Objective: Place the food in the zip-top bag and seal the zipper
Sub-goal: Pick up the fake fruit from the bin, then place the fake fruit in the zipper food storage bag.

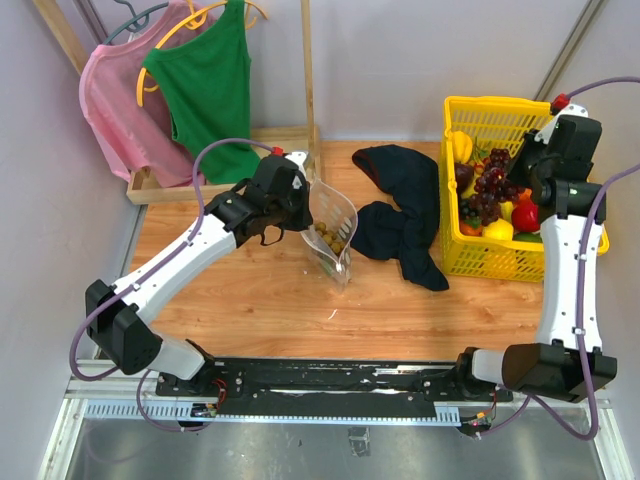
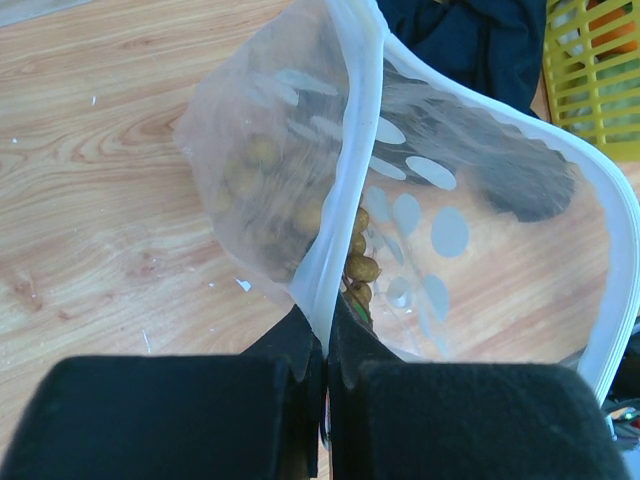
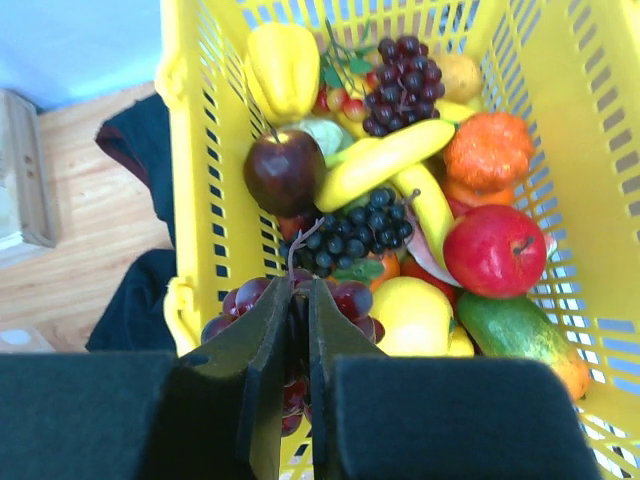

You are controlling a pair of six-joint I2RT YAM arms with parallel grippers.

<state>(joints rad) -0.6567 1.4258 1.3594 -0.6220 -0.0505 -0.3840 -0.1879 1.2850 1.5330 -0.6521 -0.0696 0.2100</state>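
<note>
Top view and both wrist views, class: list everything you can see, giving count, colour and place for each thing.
bag: one, clear, mid-table, mouth open
longans: one cluster, tan, inside the bag
basket: one, yellow, far right of the table
grapes: three bunches, dark purple, in the basket
apples: two, dark red and bright red, in the basket
bananas: two, yellow, in the basket
lemon: one, yellow, in the basket
cloth: one, navy, between bag and basket
tops: two, pink and green, on hangers, far left
left pincer: shut on the bag's rim
right pincer: shut on one grape bunch
</note>
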